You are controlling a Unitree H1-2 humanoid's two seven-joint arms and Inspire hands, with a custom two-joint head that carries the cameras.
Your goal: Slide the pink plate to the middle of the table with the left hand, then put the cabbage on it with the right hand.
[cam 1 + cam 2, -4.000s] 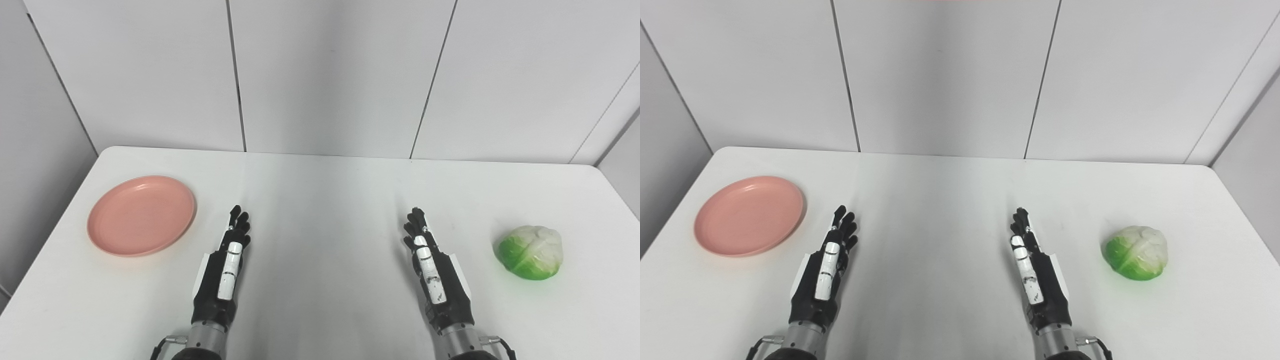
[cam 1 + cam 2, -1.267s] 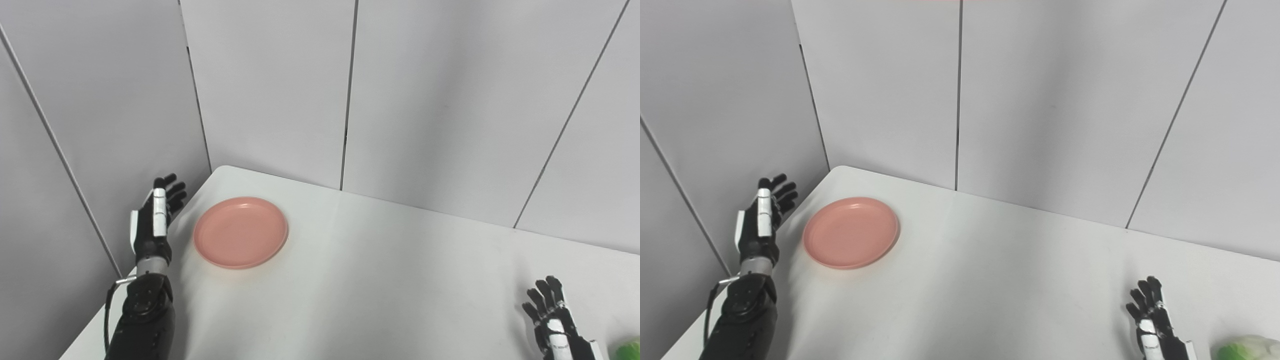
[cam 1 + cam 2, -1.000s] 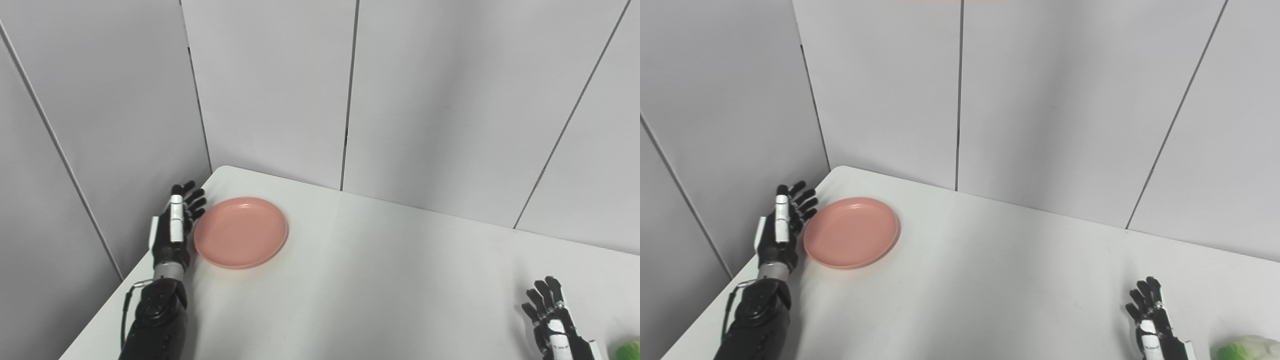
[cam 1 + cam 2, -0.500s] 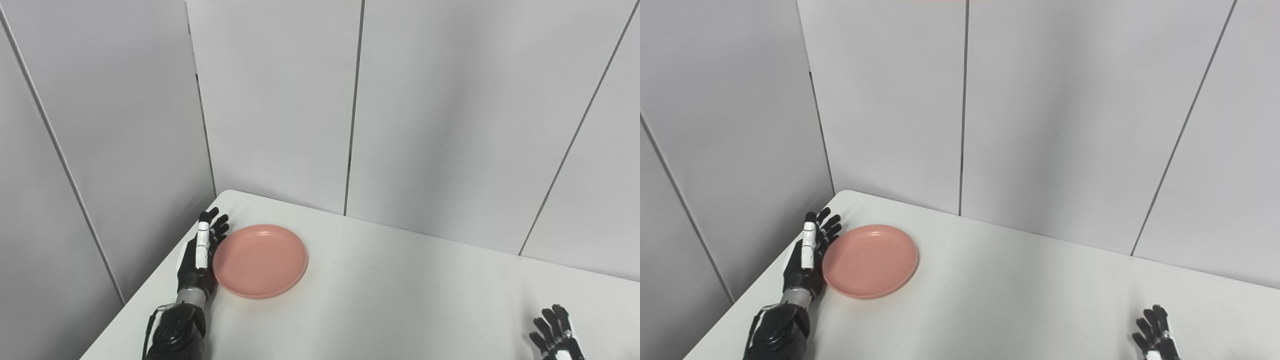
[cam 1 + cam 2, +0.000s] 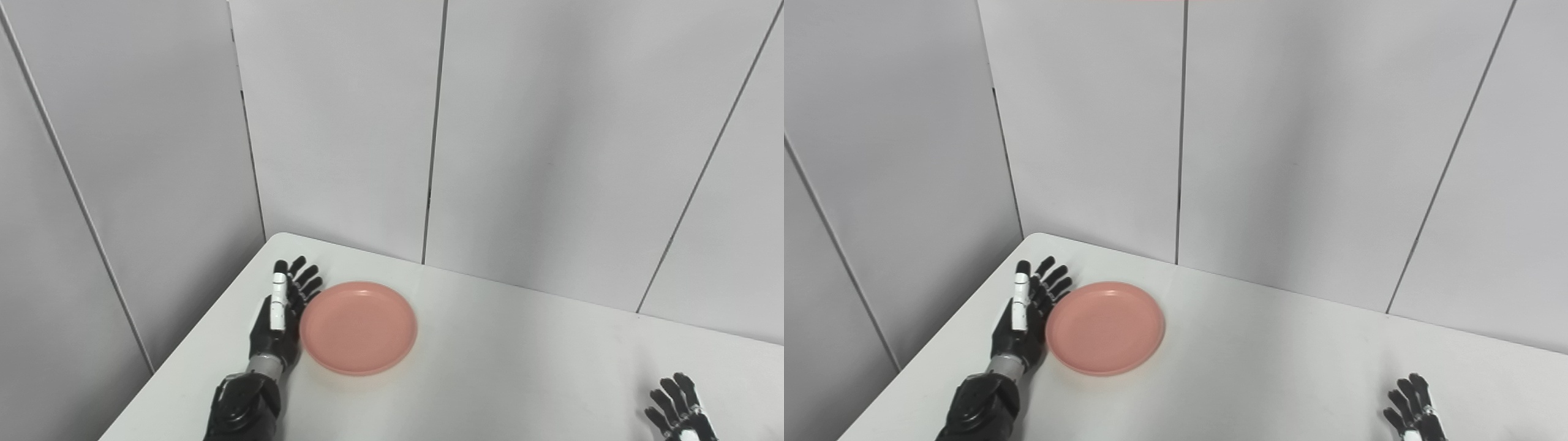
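The pink plate (image 5: 359, 327) lies flat on the white table (image 5: 490, 355), near its far left corner. My left hand (image 5: 279, 312) stands edge-on against the plate's left rim, fingers straight and spread, holding nothing. My right hand (image 5: 678, 413) shows only its spread fingertips at the bottom right edge, resting open on the table. The cabbage is out of view in both eye views.
Grey wall panels (image 5: 343, 122) close in the table at the back and along the left side. The table's left edge (image 5: 202, 343) runs just beside my left forearm (image 5: 244, 407).
My left hand came in from beyond the table's left edge to the plate's rim and has pushed the plate to the right. The camera also tilted up slightly. The right hand stayed put.
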